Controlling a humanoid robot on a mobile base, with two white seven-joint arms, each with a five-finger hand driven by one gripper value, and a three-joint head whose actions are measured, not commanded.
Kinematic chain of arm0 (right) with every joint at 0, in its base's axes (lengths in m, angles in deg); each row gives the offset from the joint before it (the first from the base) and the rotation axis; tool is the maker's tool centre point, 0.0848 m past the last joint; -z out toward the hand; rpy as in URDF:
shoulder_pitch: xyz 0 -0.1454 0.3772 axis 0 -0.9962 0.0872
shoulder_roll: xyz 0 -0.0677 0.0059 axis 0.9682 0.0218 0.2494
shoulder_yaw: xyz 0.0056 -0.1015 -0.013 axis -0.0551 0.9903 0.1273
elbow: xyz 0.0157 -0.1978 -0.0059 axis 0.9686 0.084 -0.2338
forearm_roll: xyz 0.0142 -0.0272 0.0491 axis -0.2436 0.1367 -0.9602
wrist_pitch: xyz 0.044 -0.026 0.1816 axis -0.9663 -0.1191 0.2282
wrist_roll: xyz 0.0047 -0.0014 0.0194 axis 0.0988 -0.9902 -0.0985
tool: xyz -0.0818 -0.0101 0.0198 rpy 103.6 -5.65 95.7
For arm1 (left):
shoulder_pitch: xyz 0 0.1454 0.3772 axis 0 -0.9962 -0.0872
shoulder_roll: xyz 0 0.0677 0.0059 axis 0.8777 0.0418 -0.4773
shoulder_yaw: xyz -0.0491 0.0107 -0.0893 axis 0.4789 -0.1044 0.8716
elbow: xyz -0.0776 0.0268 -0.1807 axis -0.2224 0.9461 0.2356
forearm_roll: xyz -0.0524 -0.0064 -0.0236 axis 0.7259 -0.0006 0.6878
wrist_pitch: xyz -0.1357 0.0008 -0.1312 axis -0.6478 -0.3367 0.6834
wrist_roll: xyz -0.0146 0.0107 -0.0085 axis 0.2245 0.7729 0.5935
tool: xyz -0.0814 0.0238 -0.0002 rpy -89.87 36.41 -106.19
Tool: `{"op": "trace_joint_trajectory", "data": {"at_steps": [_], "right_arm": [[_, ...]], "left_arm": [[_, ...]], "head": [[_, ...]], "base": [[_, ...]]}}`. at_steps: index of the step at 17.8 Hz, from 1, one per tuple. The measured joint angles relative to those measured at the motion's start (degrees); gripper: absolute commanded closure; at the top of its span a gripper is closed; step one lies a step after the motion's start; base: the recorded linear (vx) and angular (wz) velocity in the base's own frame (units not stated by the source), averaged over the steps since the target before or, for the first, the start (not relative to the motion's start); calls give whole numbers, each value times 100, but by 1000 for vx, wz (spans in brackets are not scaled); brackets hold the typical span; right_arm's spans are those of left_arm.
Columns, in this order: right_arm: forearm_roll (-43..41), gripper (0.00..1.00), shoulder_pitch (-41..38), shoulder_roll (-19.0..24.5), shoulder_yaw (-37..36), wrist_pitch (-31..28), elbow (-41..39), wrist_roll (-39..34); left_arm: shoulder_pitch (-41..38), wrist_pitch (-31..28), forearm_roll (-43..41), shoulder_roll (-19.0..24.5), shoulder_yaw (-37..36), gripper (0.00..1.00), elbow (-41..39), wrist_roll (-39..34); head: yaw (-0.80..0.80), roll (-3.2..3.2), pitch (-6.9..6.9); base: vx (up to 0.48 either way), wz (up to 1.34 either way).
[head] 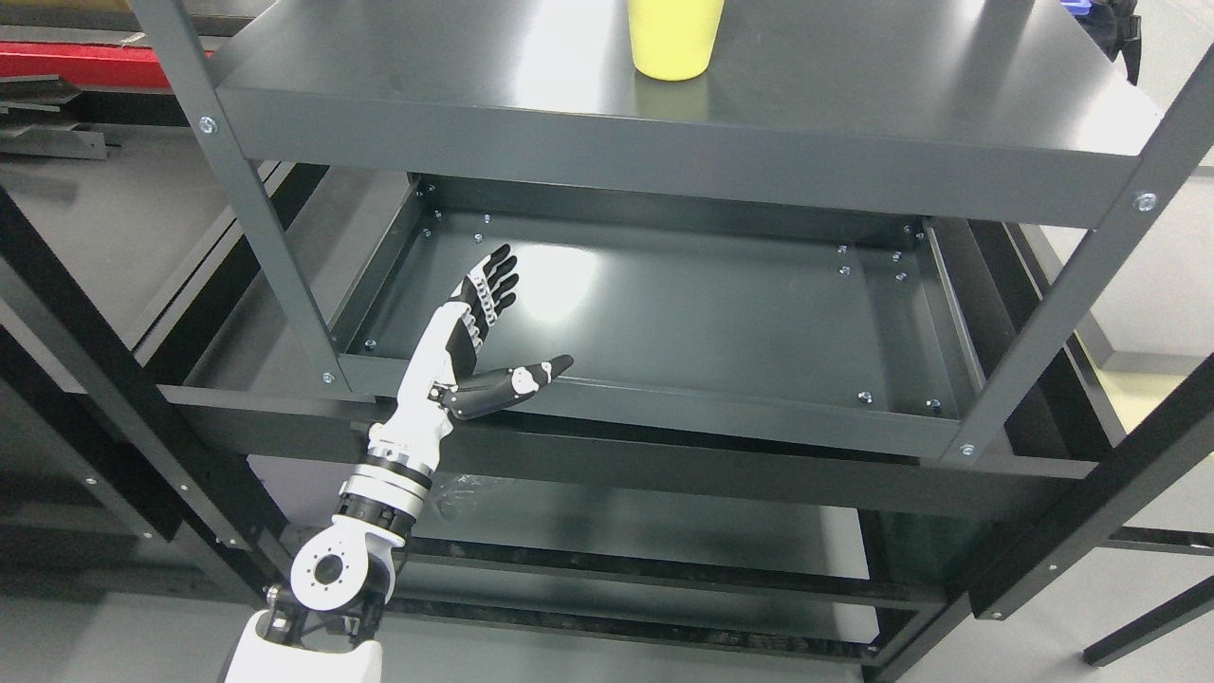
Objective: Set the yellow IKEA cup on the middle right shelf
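A yellow cup [673,38] stands upright on the upper grey shelf [854,104] near the top middle of the head view; its top is cut off by the picture's edge. My left hand [517,327] comes in from the lower left and sits well below the cup, at the front left edge of the lower grey shelf [683,313]. Its fingers [493,285] are stretched out and the thumb [522,381] is spread to the right. It holds nothing. My right arm does not show.
The shelf unit has grey metal posts [247,199] at the front left and front right [1091,275]. Black frame bars [1072,522] cross below. More shelving [104,237] stands at the left. A dark object [1119,28] shows at the top right.
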Motion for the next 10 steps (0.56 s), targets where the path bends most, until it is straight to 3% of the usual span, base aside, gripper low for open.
{"op": "trace_joint_trajectory", "data": {"at_steps": [10], "right_arm": [[0,1,0,0,0,0,0,0]], "left_arm": [[-84,-1,1,0,148,1,-232,-7]], "head": [[0,0,0]], "base": [[0,0]]}}
